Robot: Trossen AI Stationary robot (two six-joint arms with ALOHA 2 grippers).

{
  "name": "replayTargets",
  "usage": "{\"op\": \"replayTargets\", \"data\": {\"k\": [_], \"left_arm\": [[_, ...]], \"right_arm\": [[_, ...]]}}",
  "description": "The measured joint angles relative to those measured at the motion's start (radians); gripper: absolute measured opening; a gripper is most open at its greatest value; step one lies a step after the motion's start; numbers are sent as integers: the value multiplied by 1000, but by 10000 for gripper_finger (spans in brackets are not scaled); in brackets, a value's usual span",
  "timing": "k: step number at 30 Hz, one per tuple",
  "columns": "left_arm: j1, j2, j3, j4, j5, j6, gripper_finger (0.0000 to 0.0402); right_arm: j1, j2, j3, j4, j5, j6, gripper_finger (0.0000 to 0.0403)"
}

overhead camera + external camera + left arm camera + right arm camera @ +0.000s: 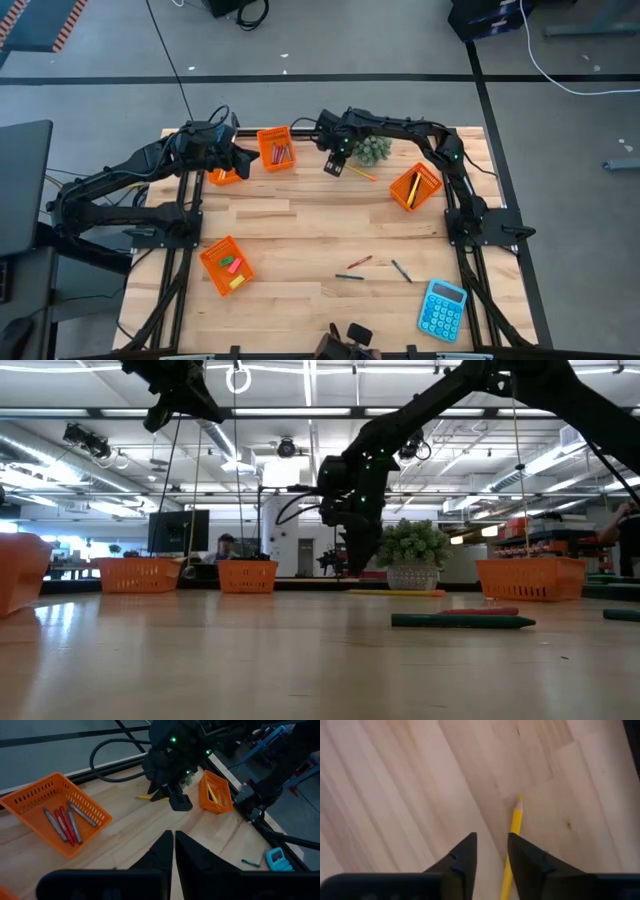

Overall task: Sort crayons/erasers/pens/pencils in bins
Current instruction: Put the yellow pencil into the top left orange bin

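Right gripper [335,166] is hanging over the far middle of the table [300,240], just beside the small potted plant [372,150]. Its fingers [462,857] are standing narrowly apart with nothing between them. In the right wrist view a yellow pencil [512,837] is lying flat on the wood, its sharpened tip ahead of the fingers and its shaft running past the inner edge of one finger; its back end is cut off by the frame. Contact between finger and pencil is hard to judge. From above the same pencil [361,173] is showing just beside the gripper, toward the plant.

Left gripper [243,158] is waiting at the far left, between two orange bins, fingers [160,852] pressed together and holding nothing. The near bin [276,148] is holding red and grey crayons [65,822]. The bin [224,176] under the left arm is half hidden, contents unreadable.

Right-side bin [415,186] is holding yellow pencils [411,188], count unclear. Front-left bin [226,265] is holding erasers [233,270], pink, green and yellow. Loose on the table's front: a red crayon [360,261] and two dark crayons [349,276], near each other, well apart from both grippers. Blue calculator [442,309] is sitting at the front right corner.
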Motion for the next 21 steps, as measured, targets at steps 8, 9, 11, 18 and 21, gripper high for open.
{"op": "replayTargets", "data": {"k": [8, 9, 11, 18, 21], "left_arm": [[0, 0, 0, 0, 0, -10, 19], [0, 0, 0, 0, 0, -11, 17], [0, 0, 0, 1, 0, -11, 15], [0, 0, 0, 1, -12, -7, 21], [0, 0, 0, 0, -16, -6, 22]], "right_arm": [[-1, 0, -2, 32, -1, -69, 134], [-1, 0, -2, 34, -1, -74, 133], [-1, 0, -2, 44, -1, -84, 132], [-1, 1, -2, 68, -5, -103, 131], [-1, 1, -2, 68, -5, -132, 131]]}}
